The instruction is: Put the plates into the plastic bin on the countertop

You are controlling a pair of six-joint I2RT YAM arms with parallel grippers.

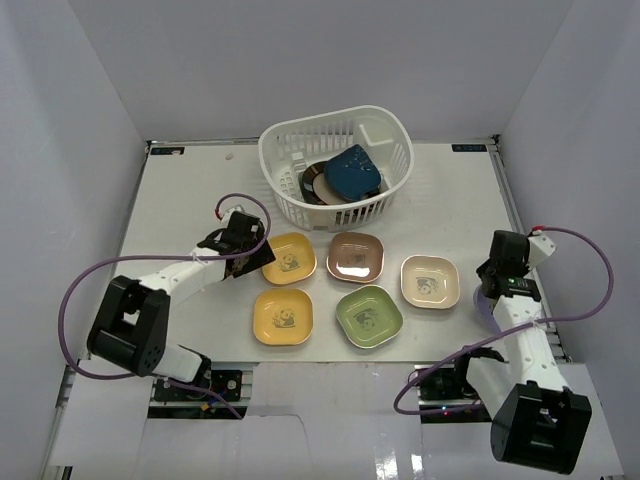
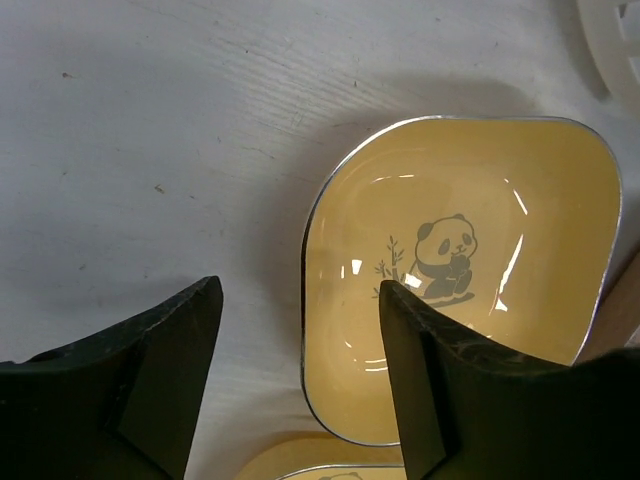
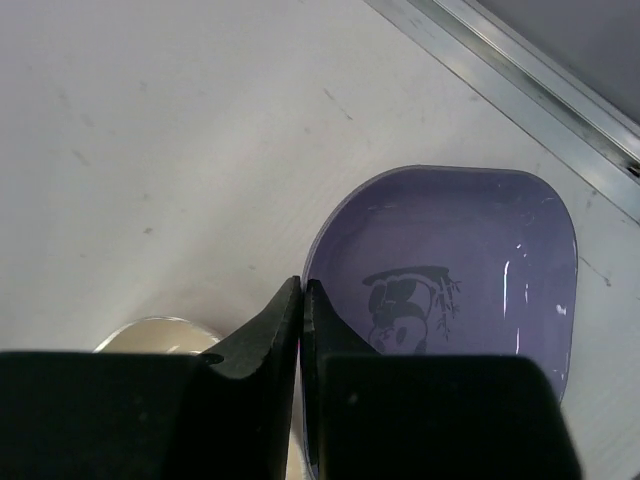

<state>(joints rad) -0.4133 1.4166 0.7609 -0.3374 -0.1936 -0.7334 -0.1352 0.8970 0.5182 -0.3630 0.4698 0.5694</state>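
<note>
The white plastic bin (image 1: 275, 135) stands at the back of the countertop (image 1: 180, 200) and holds a dark-rimmed round plate (image 1: 312, 185) and a blue leaf-shaped plate (image 1: 352, 170). In front lie two yellow plates (image 1: 289, 258) (image 1: 282, 316), a brown one (image 1: 355, 257), a green one (image 1: 368, 316) and a cream one (image 1: 430, 282). My left gripper (image 2: 298, 288) is open, its jaws straddling the left rim of the upper yellow plate (image 2: 480, 200). My right gripper (image 3: 302, 285) is shut on the left rim of the lavender plate (image 3: 470, 240), mostly hidden under the arm in the top view.
White walls border the countertop on three sides. A metal rail (image 3: 520, 70) runs along the right edge, close to the lavender plate. The cream plate (image 3: 160, 335) lies just left of my right gripper. The bin's corner (image 2: 612, 30) is beyond the yellow plate.
</note>
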